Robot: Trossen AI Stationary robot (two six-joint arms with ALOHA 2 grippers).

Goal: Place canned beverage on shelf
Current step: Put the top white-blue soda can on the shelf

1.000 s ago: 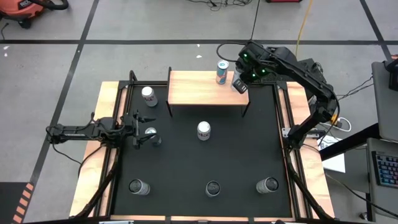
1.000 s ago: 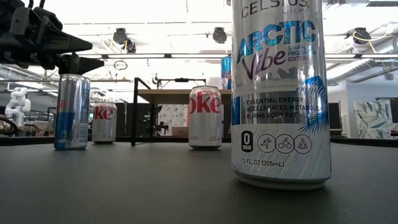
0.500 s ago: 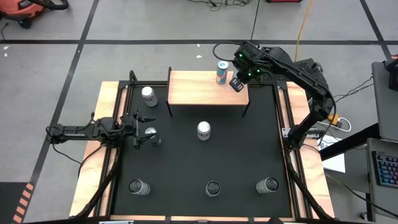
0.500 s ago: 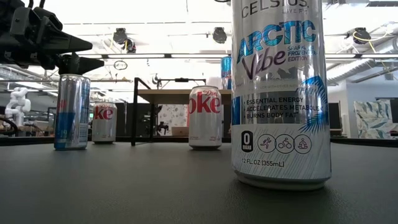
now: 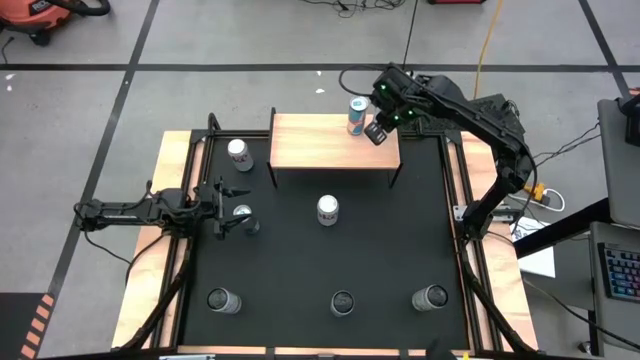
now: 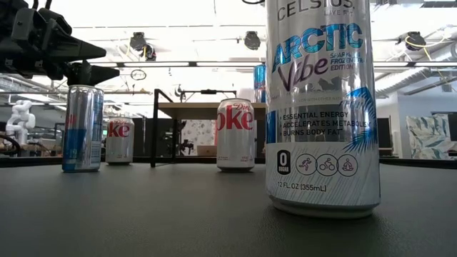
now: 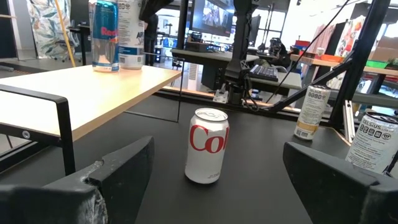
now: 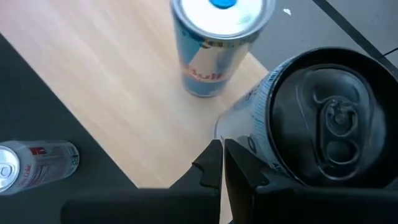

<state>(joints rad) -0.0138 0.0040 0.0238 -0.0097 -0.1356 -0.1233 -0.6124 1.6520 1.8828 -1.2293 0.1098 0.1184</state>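
High view, table read as a clock with 12 at the far edge: right gripper (image 5: 376,131) found at about 1 o'clock, above the shelf (image 5: 320,150) near its 3 o'clock end. Seen through the right wrist view as drawn together, fingers (image 8: 208,165) with only a slit between them and nothing in it. Pale can (image 8: 323,124) logged upright just beside those fingers, not between them, and close by the blue can (image 8: 214,50) already standing on the wood. Confirmed from the left wrist view: both cans side by side on the shelf top. Left gripper (image 5: 225,211) parked at 9 o'clock, spread wide, holding nothing.

Judged as placement done or nearly so, pending a clean retreat.

Risks from here:
- Could tip the pale can with any sideways swing, given fingers so close against its wall.
- Could knock it into the blue can, toppling one or both, with so little room between them.
- Could send it off the wood, if pushed toward 3 o'clock where the shelf ends.
- Safer to lift straight up before travelling.

Hidden or doubtful:
- Base of the pale can visible in the left wrist view, resting on the wood.
- Cannot tell whether fingers actually touch the can.
- Pale can covered by the arm from above.
- Low view partly blocked by a large can (image 6: 320,107) right at the lens; shelf top barely visible behind.
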